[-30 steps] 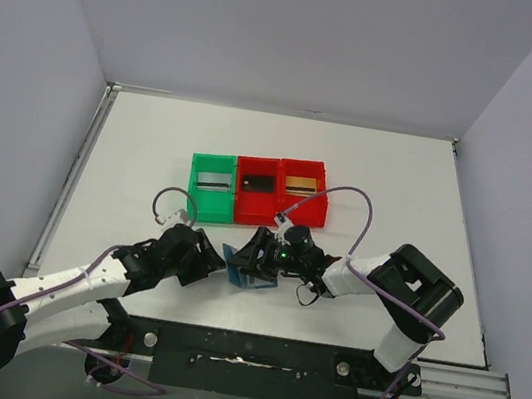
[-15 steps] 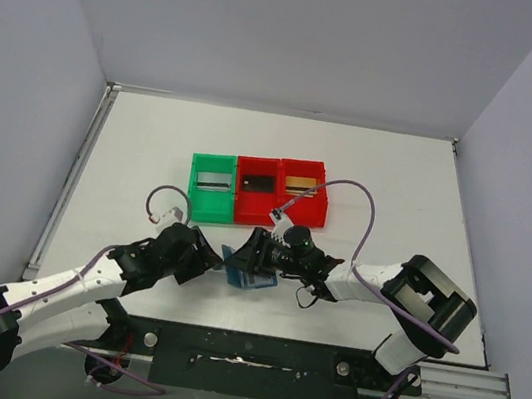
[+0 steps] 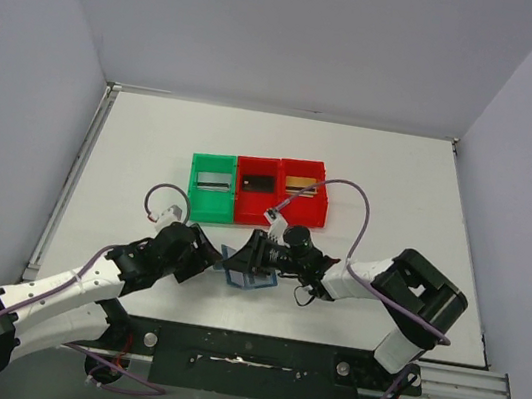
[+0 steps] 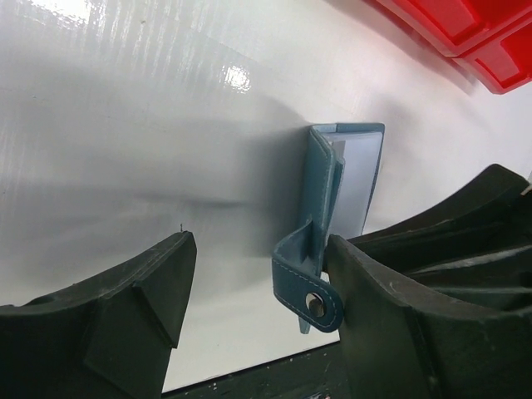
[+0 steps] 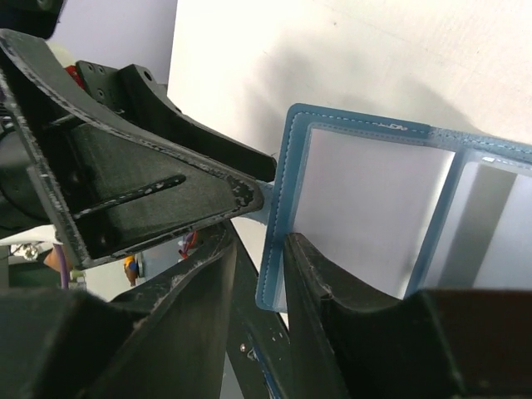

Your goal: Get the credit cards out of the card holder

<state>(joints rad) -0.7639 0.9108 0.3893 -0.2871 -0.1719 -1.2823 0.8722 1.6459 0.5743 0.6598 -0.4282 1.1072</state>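
Note:
The blue card holder [image 3: 246,273] stands half open on its edge on the white table, between my two grippers. In the right wrist view its two panels [image 5: 366,199] show pale pocket faces; I cannot tell whether credit cards are inside. My right gripper [image 3: 256,256] [image 5: 262,249] straddles the near panel's lower edge. One finger touches the panel and a thin gap shows at the other. My left gripper [image 3: 215,257] [image 4: 259,249] is open around the holder's snap strap [image 4: 309,287], which rests against its right finger.
Three bins stand in a row behind the holder. The green bin [image 3: 216,158] holds a silver card [image 3: 214,182], the middle red bin [image 3: 261,162] a dark card [image 3: 259,183], and the right red bin [image 3: 306,163] a gold card [image 3: 300,183]. The black front rail [image 3: 252,354] runs close in front of both grippers.
The right gripper's jaws have narrowed around the holder's panel edge. The left gripper has opened slightly and edged toward the holder, which has shifted a little left.

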